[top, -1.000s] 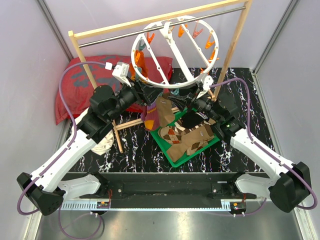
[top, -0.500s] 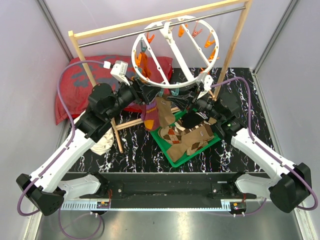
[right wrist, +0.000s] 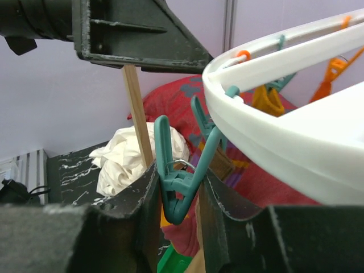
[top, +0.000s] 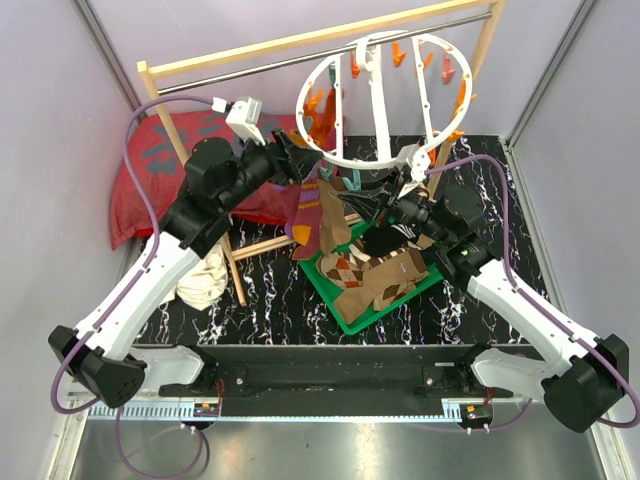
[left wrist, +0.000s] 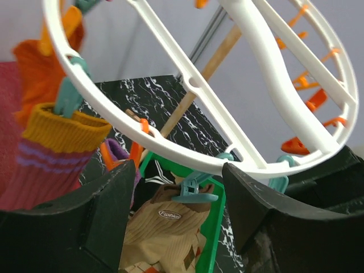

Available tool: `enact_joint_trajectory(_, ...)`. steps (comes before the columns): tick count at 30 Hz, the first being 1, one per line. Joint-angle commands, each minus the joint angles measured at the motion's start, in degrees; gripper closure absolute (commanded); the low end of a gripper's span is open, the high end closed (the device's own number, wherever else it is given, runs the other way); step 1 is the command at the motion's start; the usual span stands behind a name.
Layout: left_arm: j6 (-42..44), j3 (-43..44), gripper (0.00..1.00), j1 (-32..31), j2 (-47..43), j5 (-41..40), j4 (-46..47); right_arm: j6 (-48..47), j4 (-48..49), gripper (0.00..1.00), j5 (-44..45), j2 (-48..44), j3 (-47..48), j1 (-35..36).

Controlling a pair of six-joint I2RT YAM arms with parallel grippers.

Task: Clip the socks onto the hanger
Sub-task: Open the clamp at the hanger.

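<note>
An oval label (left wrist: 165, 215) on the tan sock (left wrist: 156, 245) is illegible.

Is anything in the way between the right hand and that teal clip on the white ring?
Nothing visible: the right hand touches the teal clip on both sides, just under the hanger.

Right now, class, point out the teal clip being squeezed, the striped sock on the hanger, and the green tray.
teal clip (right wrist: 173, 182), right wrist view, its pinched handle end.
striped sock (left wrist: 62, 133), left wrist view, its yellow cuff.
green tray (top: 345, 320), top view, its near rim.
</note>
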Motion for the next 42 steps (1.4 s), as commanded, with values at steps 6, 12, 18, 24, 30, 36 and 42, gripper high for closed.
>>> enact_joint_trajectory(6,1.78,6.98,0.34,2.34,1.49,1.44,-0.25,-9.40,-4.28,0.88,14.34,2.85,7.65,10.72)
enact_joint_trajectory(12,-1.12,1.79,0.33,2.17,-6.06,1.09,-1.57,-13.36,-0.94,0.88,26.65,5.49,7.83,15.91)
enact_joint_trajectory(18,-2.27,-3.48,0.32,-0.11,-12.83,-0.93,-3.24,-15.21,0.29,0.88,33.95,7.25,7.75,18.99)
enact_joint_trajectory(24,-0.69,-5.15,0.32,-6.44,-13.64,-6.99,-5.17,-16.44,1.17,0.87,40.02,8.65,8.01,22.07)
enact_joint_trajectory(30,-1.66,-5.60,0.35,-8.99,-12.06,-13.14,-6.49,-18.28,1.08,0.87,42.74,9.71,8.45,24.35)
enact_joint_trajectory(36,-2.89,-4.63,0.43,-10.22,-11.00,-17.10,-7.11,-19.25,1.52,0.85,44.33,10.41,8.36,25.58)
enact_joint_trajectory(42,-4.38,-4.10,0.52,-11.54,-9.60,-18.51,-8.16,-20.66,3.19,0.82,46.88,11.55,8.10,26.55)
